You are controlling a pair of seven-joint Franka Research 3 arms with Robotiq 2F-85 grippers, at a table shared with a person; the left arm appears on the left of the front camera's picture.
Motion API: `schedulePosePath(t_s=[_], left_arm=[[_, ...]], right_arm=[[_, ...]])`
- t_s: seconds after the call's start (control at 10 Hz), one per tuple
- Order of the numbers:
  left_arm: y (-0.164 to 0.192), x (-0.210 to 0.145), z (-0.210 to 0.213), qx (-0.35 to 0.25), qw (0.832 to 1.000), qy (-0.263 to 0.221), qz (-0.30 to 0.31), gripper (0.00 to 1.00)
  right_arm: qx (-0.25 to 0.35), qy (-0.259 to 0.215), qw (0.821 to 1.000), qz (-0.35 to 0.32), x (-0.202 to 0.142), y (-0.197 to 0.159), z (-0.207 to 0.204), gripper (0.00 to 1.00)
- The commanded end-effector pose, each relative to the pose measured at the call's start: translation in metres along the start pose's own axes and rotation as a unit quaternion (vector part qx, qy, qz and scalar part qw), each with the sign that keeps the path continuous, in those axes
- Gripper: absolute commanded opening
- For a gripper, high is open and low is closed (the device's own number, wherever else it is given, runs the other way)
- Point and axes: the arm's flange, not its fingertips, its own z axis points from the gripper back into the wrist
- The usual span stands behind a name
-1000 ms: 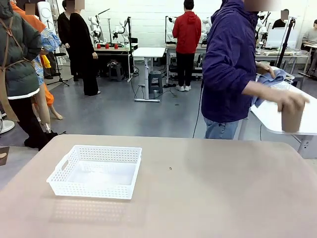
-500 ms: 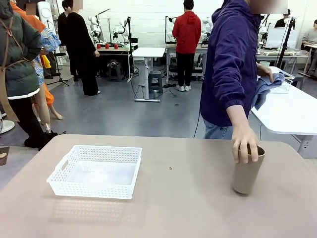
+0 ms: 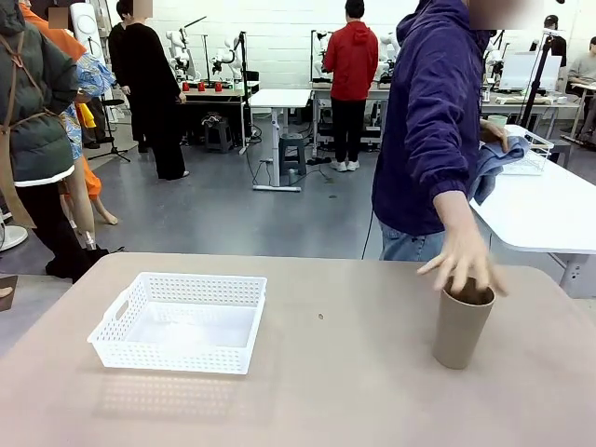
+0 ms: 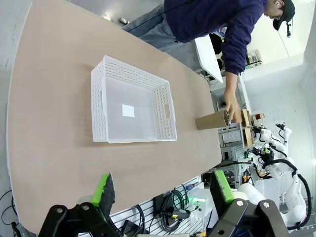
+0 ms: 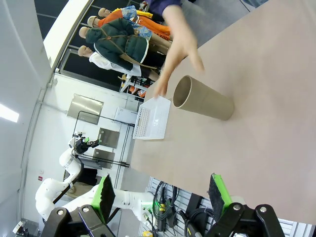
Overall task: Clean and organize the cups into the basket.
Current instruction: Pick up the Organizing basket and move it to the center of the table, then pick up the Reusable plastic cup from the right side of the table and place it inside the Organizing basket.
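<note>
One beige-tan cup stands upright on the right side of the table, also seen as a cup in the left wrist view and a cup in the right wrist view. The person's hand hovers just above its rim, fingers spread, not gripping it. The white lattice basket sits empty on the left, basket, basket. My left gripper is open high above the table. My right gripper is open too, well away from the cup. A pale green cup is on the side table behind the person.
A white side table stands behind the person at the right, with a white wire-grid basket on it. The person holds a blue cloth in the other hand. Bare tabletop lies between basket and cup.
The person carried the beige cup from the side table, set it down on the right of my table, and has now let go, lifting the hand off its rim.
</note>
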Motion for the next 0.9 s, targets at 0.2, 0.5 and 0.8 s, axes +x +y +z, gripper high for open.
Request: schedulePosePath(t_s=[0.2, 0.5, 0.8], left_arm=[[0.002, 0.001, -0.001, -0.005, 1.0, -0.003, -0.003, 1.0], [0.0, 0.0, 0.0, 0.0, 1.0, 0.0, 0.0, 1.0], [-0.051, 0.02, -0.029, 0.054, 0.988, 0.143, -0.023, 1.0]], right_arm=[[0.009, -0.003, 1.0, 0.009, 0.001, -0.001, 0.001, 1.0], [0.03, 0.078, 0.994, 0.076, -0.001, 0.004, -0.014, 1.0], [0.055, 0.182, 0.935, 0.298, 0.033, -0.022, -0.07, 1.0]])
